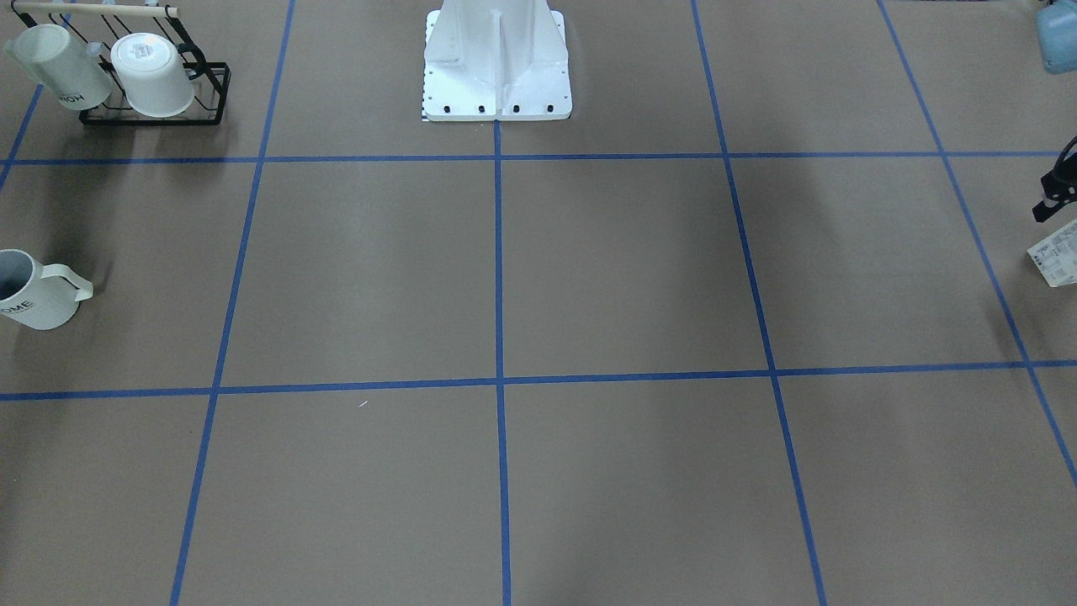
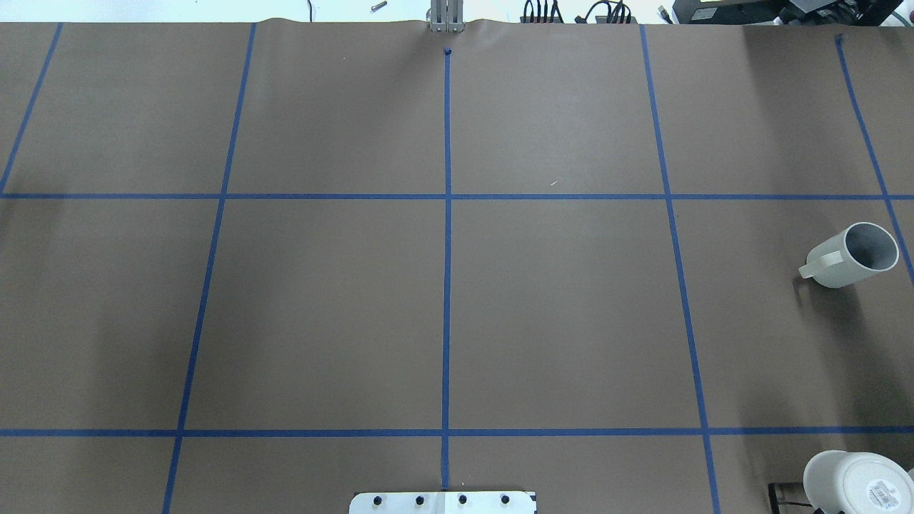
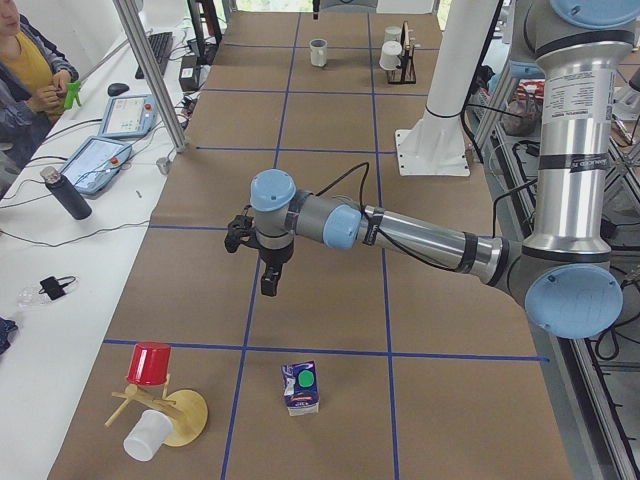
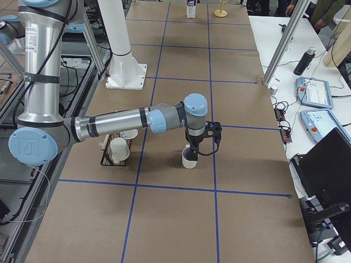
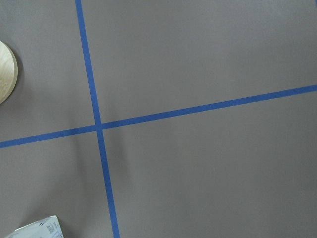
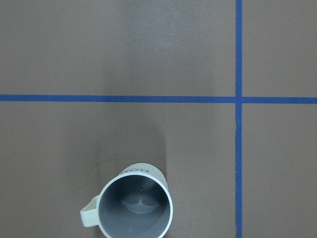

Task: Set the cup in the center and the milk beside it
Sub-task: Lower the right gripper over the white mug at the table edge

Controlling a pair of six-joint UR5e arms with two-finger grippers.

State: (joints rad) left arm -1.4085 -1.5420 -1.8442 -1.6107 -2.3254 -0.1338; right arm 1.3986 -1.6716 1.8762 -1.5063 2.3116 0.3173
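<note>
The cup (image 2: 850, 255) stands upright at the table's right side, handle toward the centre; it also shows in the front view (image 1: 29, 290) and the right wrist view (image 6: 133, 208). My right gripper (image 4: 202, 148) hovers just above and beside the cup (image 4: 190, 159); it is open. The milk (image 3: 301, 388) stands upright at the table's left end, and only its edge shows in the front view (image 1: 1056, 261). My left gripper (image 3: 268, 280) hangs above the table, apart from the milk, toward the centre; it is open.
A black wire rack (image 1: 156, 114) with two white mugs (image 1: 151, 76) stands near the robot's base (image 1: 496, 67), on its right. A wooden stand (image 3: 175, 410) with a red cup (image 3: 149, 362) and a white cup (image 3: 148, 436) is beside the milk.
</note>
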